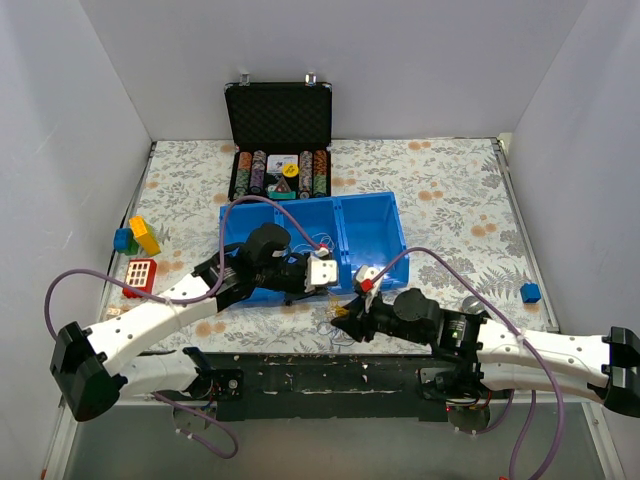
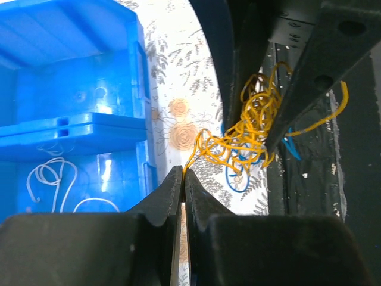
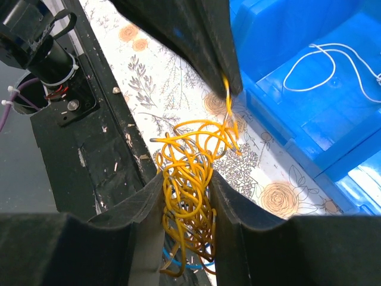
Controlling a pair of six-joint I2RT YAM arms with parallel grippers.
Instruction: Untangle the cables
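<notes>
Cables (image 3: 191, 146) in right end effector (image 3: 186, 182)

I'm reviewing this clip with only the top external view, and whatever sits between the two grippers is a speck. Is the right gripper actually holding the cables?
Observer: Yes. In its wrist view the right gripper is shut on the cable clump, a bunch of yellow loops squeezed between its fingers.
Operator: And the left one?
Observer: The left gripper is closed on a single yellow strand that leads out of the clump, not on the bunch itself.
Operator: Is anything lying in the tray? I can't make it out from above.
Observer: Yes, thin pale loops lie loose on the floor of one compartment of the blue tray.
</notes>
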